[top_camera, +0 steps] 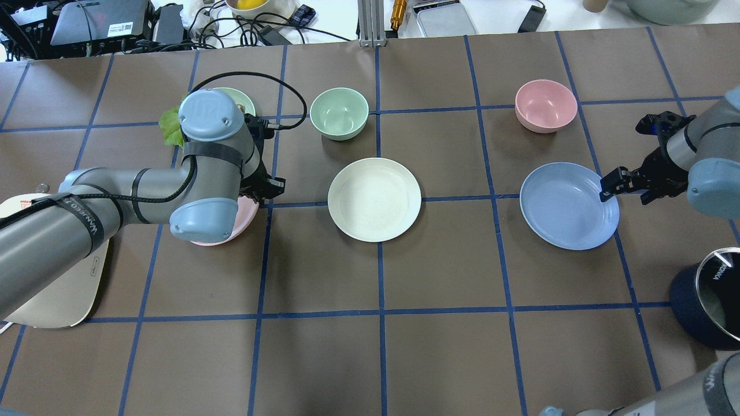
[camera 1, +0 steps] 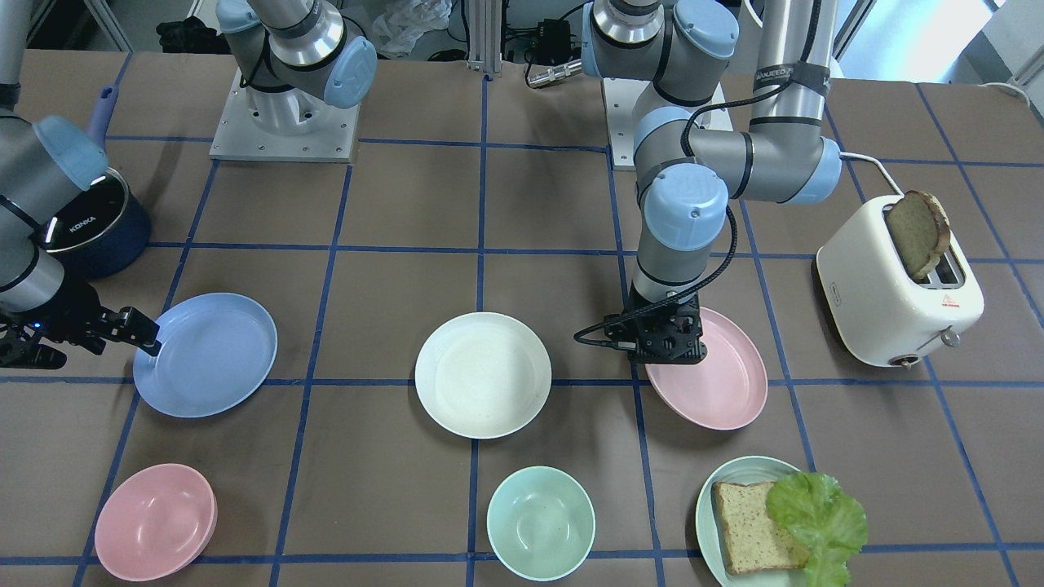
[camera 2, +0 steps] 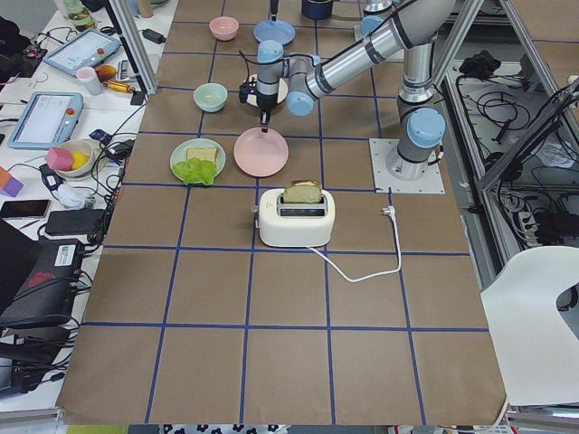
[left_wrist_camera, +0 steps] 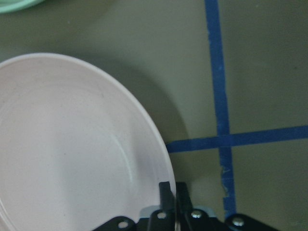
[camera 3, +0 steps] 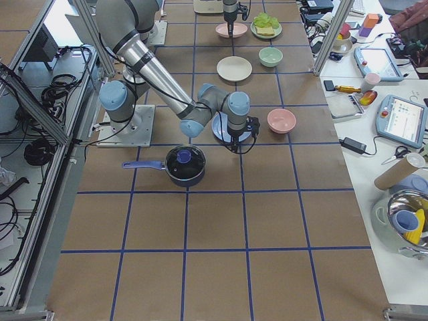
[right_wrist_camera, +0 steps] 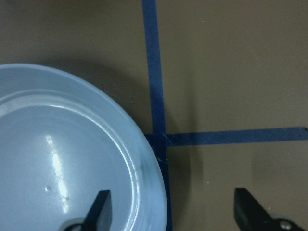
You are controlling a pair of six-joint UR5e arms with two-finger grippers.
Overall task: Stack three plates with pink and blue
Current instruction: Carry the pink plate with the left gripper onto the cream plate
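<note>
The cream-white plate [camera 1: 483,375] lies in the middle of the table, also in the overhead view [top_camera: 374,199]. My left gripper [left_wrist_camera: 173,187] is shut on the rim of the pink plate [left_wrist_camera: 72,159]. In the front view the gripper [camera 1: 665,342] covers that plate's [camera 1: 722,387] near-robot edge. I cannot tell whether the pink plate is lifted. My right gripper [right_wrist_camera: 175,204] is open and straddles the rim of the blue plate [right_wrist_camera: 48,168], one finger inside, one outside. The blue plate [camera 1: 208,355] lies flat on the table.
A pink bowl [camera 1: 155,522] and a mint-green bowl [camera 1: 541,522] stand on the far side from the robot. A pale green plate [camera 1: 710,505] holds bread and lettuce. A toaster [camera 1: 897,293] with bread stands beside the pink plate. A dark pot [top_camera: 714,297] stands near the right arm.
</note>
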